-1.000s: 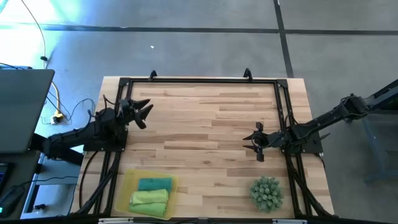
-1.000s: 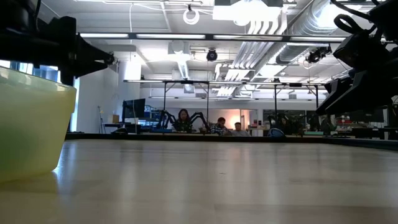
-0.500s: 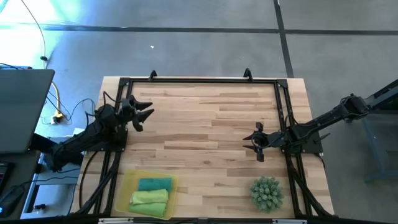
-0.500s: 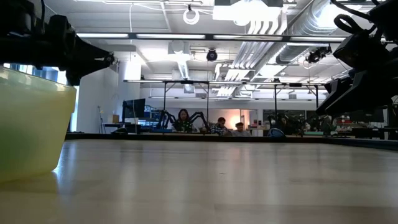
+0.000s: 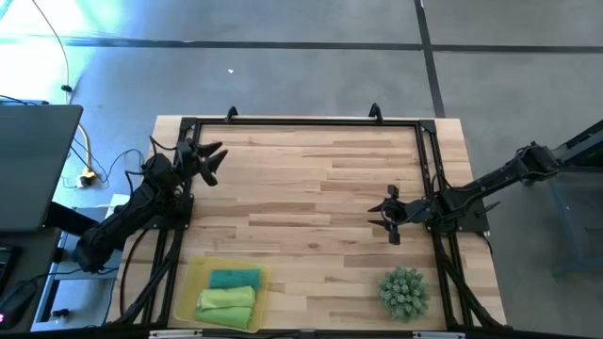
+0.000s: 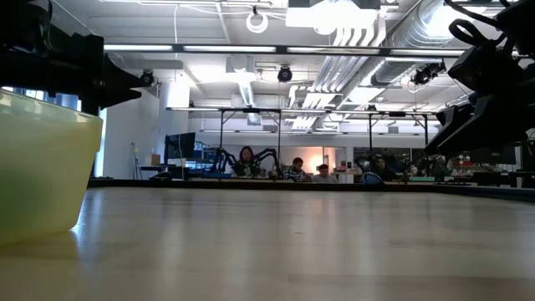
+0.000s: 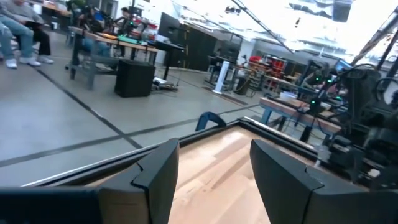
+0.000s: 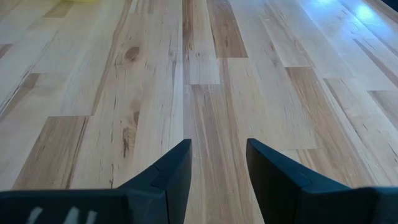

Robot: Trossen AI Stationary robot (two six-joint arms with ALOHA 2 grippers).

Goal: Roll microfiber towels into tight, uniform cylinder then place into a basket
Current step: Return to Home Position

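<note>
With blue and light green rolled towels (image 5: 230, 290) laid in the basket (image 5: 186, 299) at the counter's (image 5: 311, 179) near left and none seen loose, the work is judged finished, the left claw (image 5: 214, 162) and right claw (image 5: 386, 215) being held released and empty at its side edges.

The low view's left edge cuts off the basket (image 6: 42, 167).
</note>
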